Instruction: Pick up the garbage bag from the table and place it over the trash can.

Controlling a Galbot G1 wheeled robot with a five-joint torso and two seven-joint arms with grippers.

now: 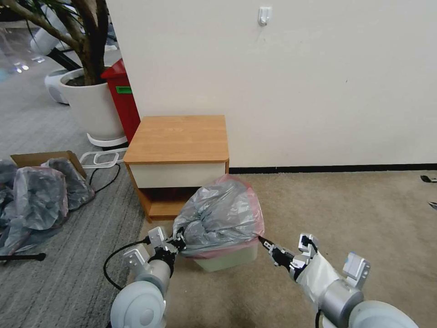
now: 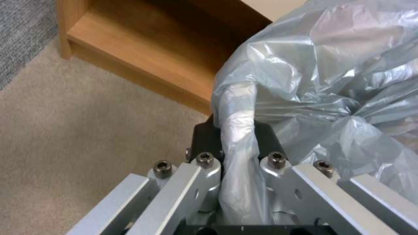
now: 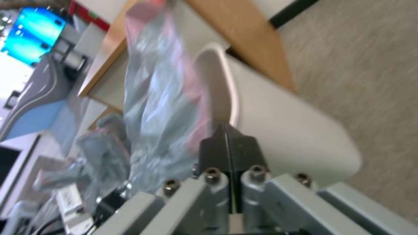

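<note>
The garbage bag (image 1: 221, 214), grey w/ a pink rim, billows over the trash can (image 1: 227, 259) on the beige carpet, just in front of the table (image 1: 178, 139). Its rim drapes the bin's top; the cream wall shows below on the near side. The bin's greenish base can be made out here.

Left gripper (image 1: 178, 240) sits at the bag's left edge, clamped on a twisted fold of the plastic; left wrist view has the fold (image 2: 237, 137) running between the black fingertips (image 2: 204, 137), w/ the table's lower shelf (image 2: 143, 55) beyond.

Right gripper (image 1: 266, 243) is at the bag's right edge, pressed together at the pink rim; right wrist view shows its fingertips (image 3: 215, 151) meeting at the bin's rim (image 3: 220, 81), bag (image 3: 152, 107) bunched beside them. Whether film is pinched there can't be told for sure.

Table top is bare wood, white drawer front beneath. Further left: a heap of grey bags (image 1: 32, 200) by a cardboard box (image 1: 43, 158), a red bin (image 1: 122, 98) & a white planter (image 1: 88, 105) vs. the wall.
</note>
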